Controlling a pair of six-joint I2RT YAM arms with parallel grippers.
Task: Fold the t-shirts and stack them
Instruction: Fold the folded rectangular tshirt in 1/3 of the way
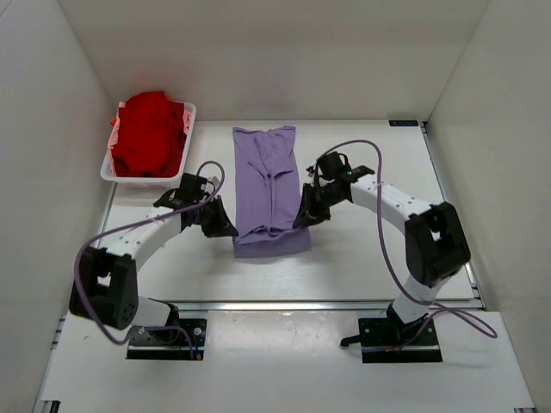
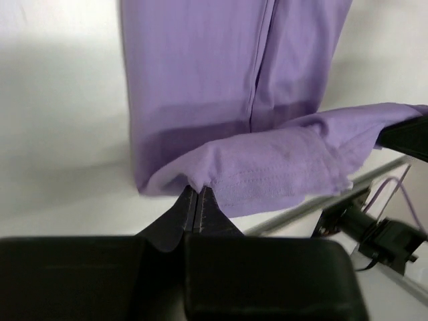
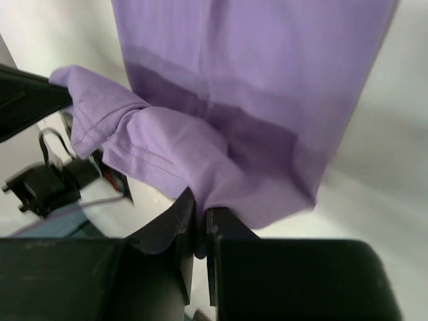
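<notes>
The lavender-purple t-shirt [image 1: 269,185] lies in a long narrow strip down the middle of the table. My left gripper [image 1: 229,229] is shut on its near left corner [image 2: 200,175] and lifts that hem off the table. My right gripper [image 1: 303,218] is shut on the near right corner [image 3: 200,194] and lifts it too. The raised near hem [image 2: 281,164] sags between the two grippers above the flat part [image 3: 267,80]. The red t-shirt [image 1: 148,133] lies crumpled in the tray at the back left.
A white plastic tray [image 1: 191,114] stands at the back left and holds the red shirt. White walls enclose the table on the left, back and right. The arm bases and cables sit at the near edge.
</notes>
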